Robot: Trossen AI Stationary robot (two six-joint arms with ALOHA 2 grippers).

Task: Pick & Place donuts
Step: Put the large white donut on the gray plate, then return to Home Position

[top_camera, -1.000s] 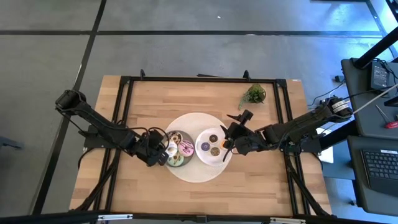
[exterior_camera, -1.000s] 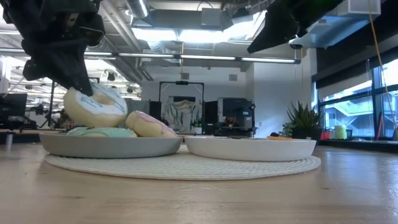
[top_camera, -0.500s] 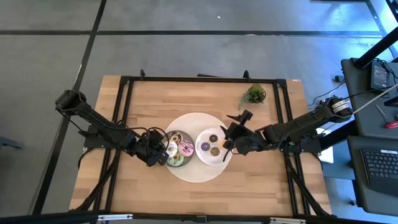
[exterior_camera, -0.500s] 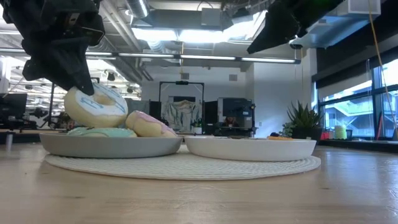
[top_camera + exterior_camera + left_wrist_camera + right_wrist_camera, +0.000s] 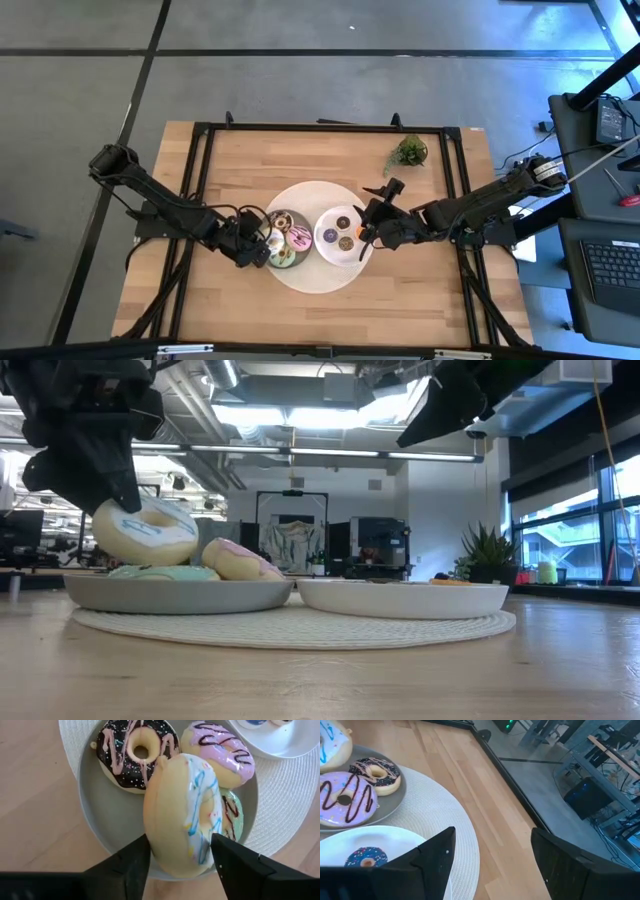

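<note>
A grey plate (image 5: 105,815) holds the chocolate donut (image 5: 137,752), the pink donut (image 5: 220,755) and the green donut (image 5: 231,815). The cream donut (image 5: 185,810) stands tilted on its edge on the green donut (image 5: 160,572) and leans toward the pink one. My left gripper (image 5: 179,842) is open above the plate, one finger on each side of the cream donut. My right gripper (image 5: 493,832) hangs open above the white plate (image 5: 385,840), which holds mini donuts (image 5: 345,232). My left gripper comes from above with one finger (image 5: 140,855) beside each flat side of the cream donut's near rim (image 5: 172,855). I cannot tell whether the fingers touch it. The donut's weight rests on the donuts below.
Both plates sit on a round woven mat (image 5: 312,275) in the middle of the wooden table. A small green plant (image 5: 408,152) stands at the far right. Black frame rails (image 5: 200,180) run along the table's edges.
My left gripper has opened around the cream donut. The donut has sunk slightly and settled onto the donuts in the grey plate.
</note>
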